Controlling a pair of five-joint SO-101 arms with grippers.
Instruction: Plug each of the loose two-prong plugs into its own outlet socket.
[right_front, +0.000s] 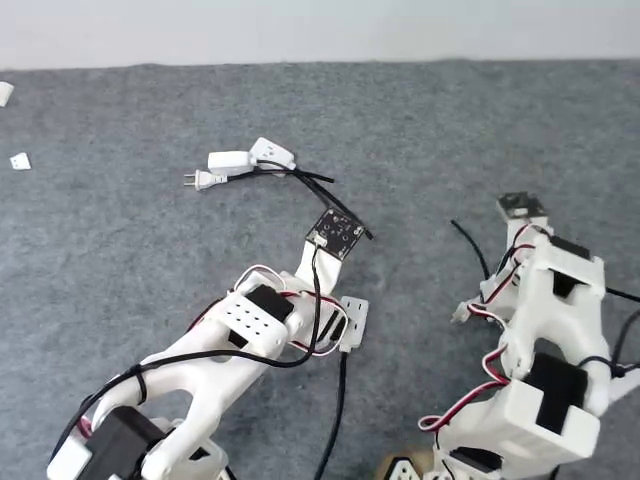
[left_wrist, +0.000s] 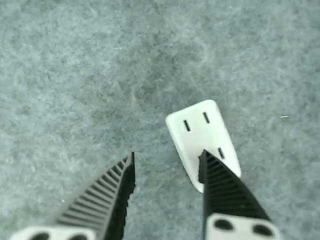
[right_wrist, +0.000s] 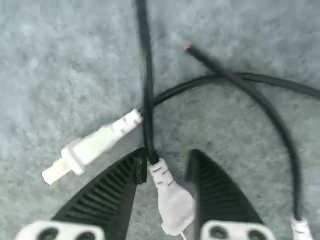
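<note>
**Left claw.** The left claw (left_wrist: 167, 154) is released, its two ribbed fingers (left_wrist: 112, 192) spread wide above the table (left_wrist: 75, 75). It grasps nothing. One fingertip overlaps the edge of the near socket (left_wrist: 200, 132); the other stands apart over bare table. The near socket is a white block lying flat, slot side up. In the high view it lies just beside the front end of the left arm (right_front: 250, 330), with a black cord (right_front: 335, 420) running from it toward the near table edge.

**Right claw.** The right claw (right_wrist: 168, 155) is released. Plug A (right_wrist: 172, 200), a white body, lies between its fingers (right_wrist: 112, 192), close against one and clear of the other. Its black cord (right_wrist: 145, 75) runs straight away from the claw. Plug B (right_wrist: 90, 147) lies on the table just beside, tilted, with its cord crossing that of plug A. A third cord (right_wrist: 265, 110) curves past on the opposite side.

**Far group.** In the high view, the far socket (right_front: 272, 152) lies well apart from both arms. The far plug (right_front: 203, 180) lies beside it, prongs bare and pointing away from the socket.

**Other items.** Two small white pieces (right_front: 20, 160) lie at the table's far left edge.
</note>
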